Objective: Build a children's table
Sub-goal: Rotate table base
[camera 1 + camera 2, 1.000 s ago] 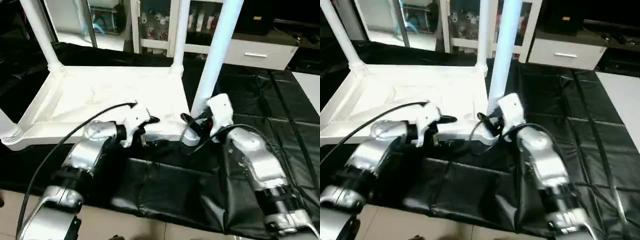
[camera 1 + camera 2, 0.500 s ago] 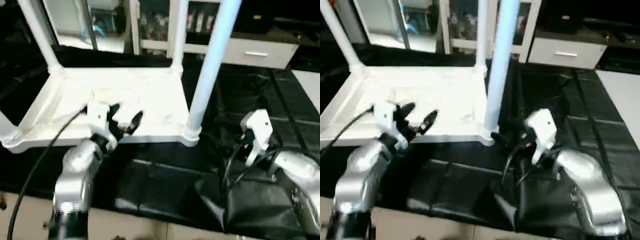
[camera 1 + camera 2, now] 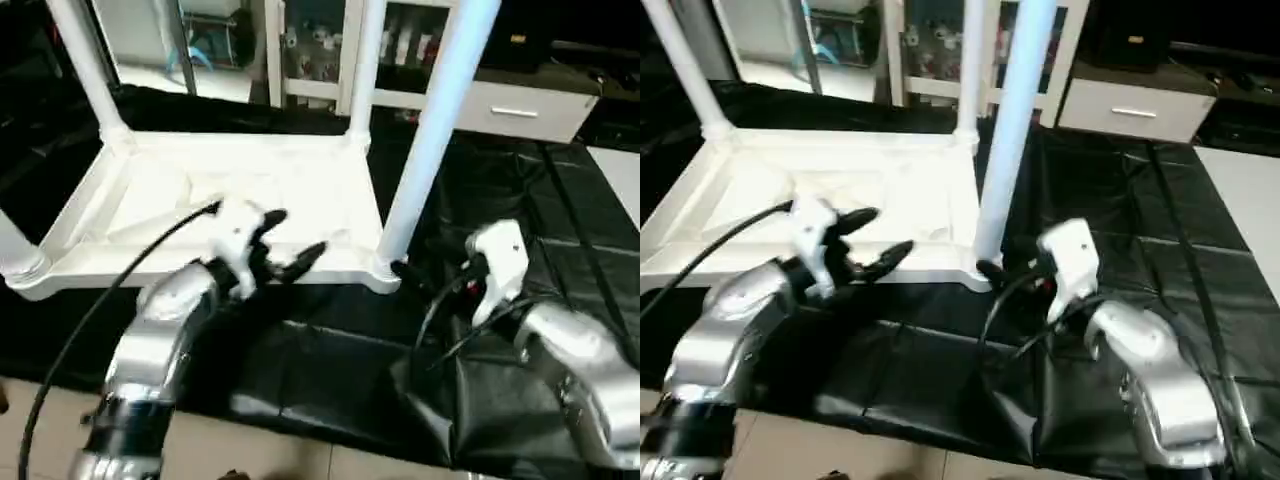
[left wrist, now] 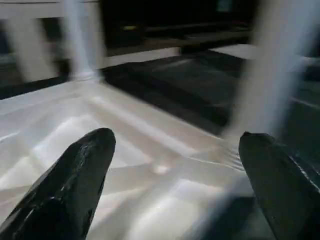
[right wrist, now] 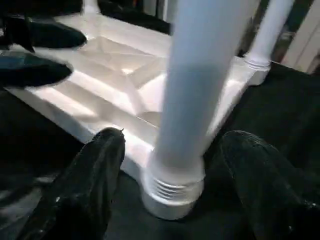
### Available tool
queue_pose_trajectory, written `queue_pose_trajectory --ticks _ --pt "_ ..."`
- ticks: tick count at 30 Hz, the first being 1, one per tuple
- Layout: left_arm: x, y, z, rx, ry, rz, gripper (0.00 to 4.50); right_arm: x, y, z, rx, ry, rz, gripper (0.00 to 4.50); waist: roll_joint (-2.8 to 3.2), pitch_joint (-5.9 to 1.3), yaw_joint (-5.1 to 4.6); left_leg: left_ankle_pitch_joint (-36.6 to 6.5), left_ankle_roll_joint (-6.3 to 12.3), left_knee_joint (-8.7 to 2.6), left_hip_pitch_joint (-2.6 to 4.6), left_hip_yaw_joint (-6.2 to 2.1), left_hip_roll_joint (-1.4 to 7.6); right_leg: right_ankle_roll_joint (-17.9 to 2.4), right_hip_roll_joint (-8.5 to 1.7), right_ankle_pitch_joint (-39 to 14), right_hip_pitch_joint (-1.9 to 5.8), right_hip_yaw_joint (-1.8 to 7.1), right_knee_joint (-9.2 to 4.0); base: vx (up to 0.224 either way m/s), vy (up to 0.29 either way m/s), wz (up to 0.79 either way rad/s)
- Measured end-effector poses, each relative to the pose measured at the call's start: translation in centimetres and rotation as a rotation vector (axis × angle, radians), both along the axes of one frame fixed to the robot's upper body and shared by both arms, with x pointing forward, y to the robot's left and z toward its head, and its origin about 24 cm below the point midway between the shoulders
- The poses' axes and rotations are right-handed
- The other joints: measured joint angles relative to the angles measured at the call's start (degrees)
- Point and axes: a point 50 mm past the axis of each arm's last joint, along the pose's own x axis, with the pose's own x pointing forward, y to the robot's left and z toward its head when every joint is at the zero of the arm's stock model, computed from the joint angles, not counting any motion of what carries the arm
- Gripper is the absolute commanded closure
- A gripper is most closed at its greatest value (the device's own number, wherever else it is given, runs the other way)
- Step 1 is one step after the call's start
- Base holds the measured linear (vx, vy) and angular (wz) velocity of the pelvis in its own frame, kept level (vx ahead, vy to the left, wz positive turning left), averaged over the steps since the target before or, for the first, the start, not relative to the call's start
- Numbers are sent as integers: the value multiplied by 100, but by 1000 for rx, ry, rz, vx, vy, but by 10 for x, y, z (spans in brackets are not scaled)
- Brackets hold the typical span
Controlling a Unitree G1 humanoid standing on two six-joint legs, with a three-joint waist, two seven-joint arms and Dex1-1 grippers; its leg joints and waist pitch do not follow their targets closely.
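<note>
Your children's table [image 3: 230, 190] lies upside down on the black-draped work table [image 3: 520, 180], legs pointing up.
Your left gripper [image 3: 290, 245] hovers over its near rim, fingers spread wide and empty; your right gripper [image 5: 172, 165] stands open just short of the near-right leg [image 3: 425, 135], its socket between the fingers.

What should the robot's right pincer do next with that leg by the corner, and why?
Probably ease forward and close on the near leg. The right pincer is open, its fingers on either side of the leg's base but not touching, and the leg already stands in the top's corner socket.
</note>
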Motion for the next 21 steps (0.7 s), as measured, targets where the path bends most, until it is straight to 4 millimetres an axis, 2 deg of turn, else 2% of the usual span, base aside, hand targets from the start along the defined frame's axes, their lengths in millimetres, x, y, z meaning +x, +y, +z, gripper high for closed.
queue_pose_trajectory --ticks 3,8,9,10,12,13,15,16,17,18,19,20,21 --pt "1 3 -4 -56 9 157 8 1 -3 -2 -30 -6 -40 107 -3 0 -56 -3 6 -3 -26 0 1 1 0 -5 -1 -3 0 0 0 0" --pt "-27 7 -22 -82 33 328 8 -13 0 -26 29 55 -129 107 2 2 -158 -9 12 -2 -20 -11 20 -2 9 -8 -3 -29 -21 0 0 0" --pt "-29 8 -24 -80 40 345 8 -13 1 -27 30 56 -131 107 8 5 -183 -6 8 -1 -20 -19 51 -30 28 12 12 -52 -51 0 0 0" --pt "-31 8 -23 -61 30 362 8 -12 3 -25 37 50 -134 107 18 5 -247 10 -1 -7 -17 -43 110 -83 58 28 41 -98 -73 0 0 0" --pt "-37 6 -19 -37 -7 384 8 -13 6 -24 53 40 -148 107 1 -5 -309 58 4 -6 6 -68 225 -321 87 -36 56 -235 11 -13 -86 4" --pt "-39 -1 -17 -36 -21 381 8 -12 7 -23 63 36 -157 107 -44 -29 -322 86 -40 -9 20 -71 281 -452 90 -113 25 -307 134 -6 -134 5" --pt "-42 -12 -16 -43 -27 369 8 -12 7 -23 66 34 -168 107 -150 -59 -336 111 -58 -25 54 -30 371 -530 114 -224 -27 -357 316 -2 -188 9" --pt "-44 -15 -17 -30 -30 360 8 -10 6 -23 57 29 -186 107 -243 -51 -356 -1 135 119 26 25 348 -501 179 -238 -56 -349 336 -8 -207 5" --pt "-46 -16 -18 -18 -30 356 8 -8 5 -24 54 31 -203 107 -286 -46 -311 -266 571 500 -79 3 287 -510 214 -214 -67 -345 330 -26 -187 -12" --pt "-47 -18 -19 -12 -22 356 8 -9 3 -26 52 42 -217 107 -335 -37 -299 -411 810 1012 -183 -16 84 -524 224 -207 -60 -349 323 -26 -187 -12" --pt "-48 -18 -20 -13 -16 358 8 -10 3 -29 40 48 -223 107 -369 -39 -310 -465 897 1183 -165 -14 -304 -517 258 -172 -29 -351 253 -52 -174 -9" --pt "-48 -16 -18 -18 -13 363 8 -10 4 -29 29 45 -220 107 -308 -46 -304 -500 940 973 -98 -13 -546 -503 348 -99 -6 -386 145 -76 -148 -1" --pt "-48 -12 -16 -18 -15 373 8 -10 6 -30 25 42 -214 107 -212 -37 -300 -663 952 681 -53 -45 -675 -470 450 -32 33 -472 5 -76 -148 -1"
